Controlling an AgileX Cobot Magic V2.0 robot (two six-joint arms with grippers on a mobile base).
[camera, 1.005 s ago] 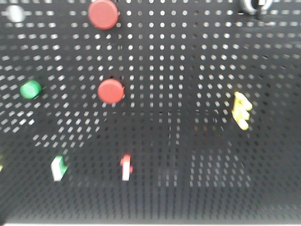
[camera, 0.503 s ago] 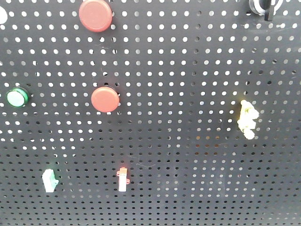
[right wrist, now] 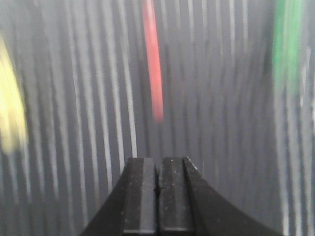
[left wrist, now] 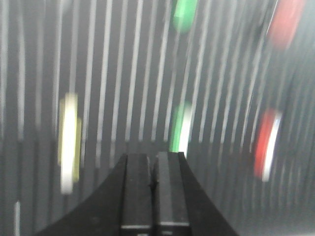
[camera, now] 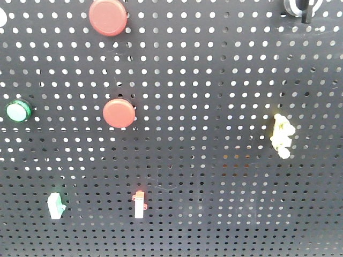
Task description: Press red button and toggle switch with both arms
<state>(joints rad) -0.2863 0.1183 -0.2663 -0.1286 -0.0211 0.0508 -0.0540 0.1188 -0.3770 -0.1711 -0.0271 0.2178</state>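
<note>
The red button (camera: 108,17), the larger matte red cap, sits at the top of the black pegboard (camera: 214,80). A smaller red button (camera: 119,113) is below it. A small red-and-white switch (camera: 139,203) and a green-and-white switch (camera: 55,205) sit low on the board. A yellow toggle-like part (camera: 281,136) is at the right. Neither gripper shows in the front view. My left gripper (left wrist: 153,155) is shut and empty, facing the blurred board. My right gripper (right wrist: 158,160) is shut and empty below a red streak (right wrist: 153,59).
A green round button (camera: 19,111) is at the board's left and a black-and-white knob (camera: 303,6) at the top right. Both wrist views are motion-blurred. The left shows green (left wrist: 181,129), red (left wrist: 267,145) and yellow-white (left wrist: 69,142) smears; the right shows green (right wrist: 287,44) and yellow (right wrist: 10,108) smears.
The front view was blurred and skewed a second ago and is now sharp. The board's parts shifted slightly left in the view. Almost nothing differs from half a second ago.
</note>
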